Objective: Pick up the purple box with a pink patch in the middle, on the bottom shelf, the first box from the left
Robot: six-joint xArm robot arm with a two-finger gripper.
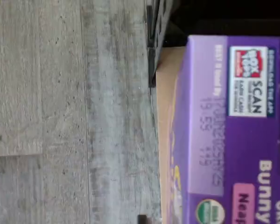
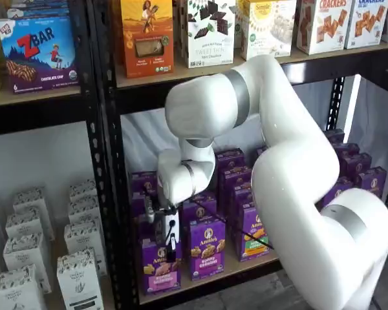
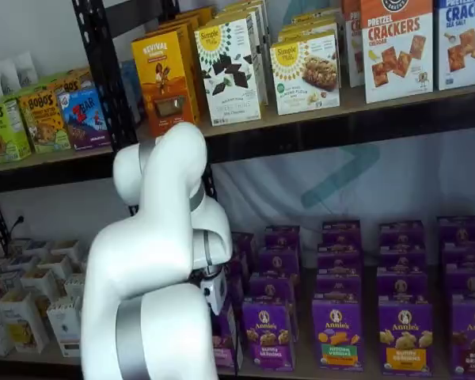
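Observation:
The purple box point(image 2: 160, 268) stands upright at the left end of the bottom shelf point(image 2: 246, 266), a pink band low on its front. My gripper point(image 2: 170, 250) hangs at the box's top front edge. One black finger shows against the carton, and I cannot tell how the jaws stand. In the wrist view the purple box point(image 1: 233, 140) fills one side, showing a printed date, a Box Tops label and a pink patch, with the tan shelf board point(image 1: 164, 93) beside it. In a shelf view my arm hides most of the purple box point(image 3: 224, 342).
More purple cartons point(image 2: 207, 248) stand close beside and behind the box. A black perforated upright point(image 2: 113, 194) rises just left of it, with white cartons point(image 2: 77, 278) in the neighbouring bay. Snack boxes point(image 2: 145, 35) fill the shelf above. Grey wood floor point(image 1: 60, 116) lies below.

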